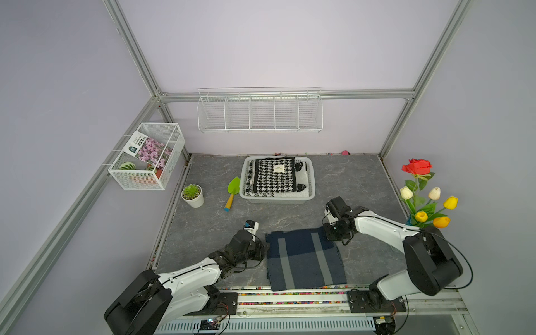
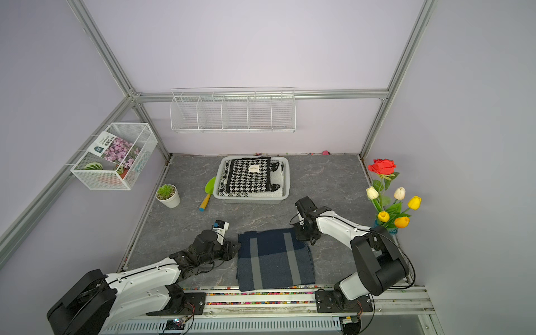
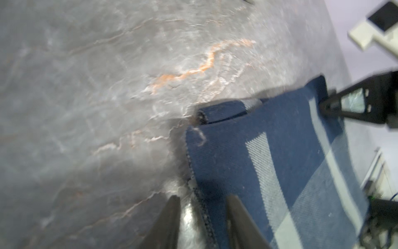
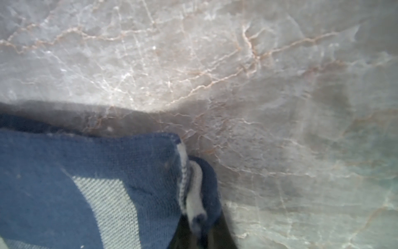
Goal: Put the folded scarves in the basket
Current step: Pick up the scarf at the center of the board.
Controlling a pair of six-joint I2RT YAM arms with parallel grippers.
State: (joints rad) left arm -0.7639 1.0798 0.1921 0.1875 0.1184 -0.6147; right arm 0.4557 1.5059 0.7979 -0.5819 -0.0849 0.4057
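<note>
Scarf: the folded scarf [image 1: 304,258], navy with gray stripes, lies on the gray marbled table [image 1: 356,179] at its near edge, between my two arms — well apart from the basket.
Right claw: my right claw [image 4: 200,228] is pinched tight on the scarf's far right corner. The right wrist view shows the cloth bunched between the jaws.
Left claw: my left claw [image 3: 203,198] stands parted at the scarf's left edge, with one finger [image 3: 237,215] over the cloth and the other over bare table — gripping nothing.
Basket: the basket [image 1: 275,199] sits at the back centre of the table, with a black-and-white houndstooth cloth [image 1: 275,175] folded inside it.
Beside the basket: a green trowel [image 1: 233,190] lies on the table to its left.
</note>
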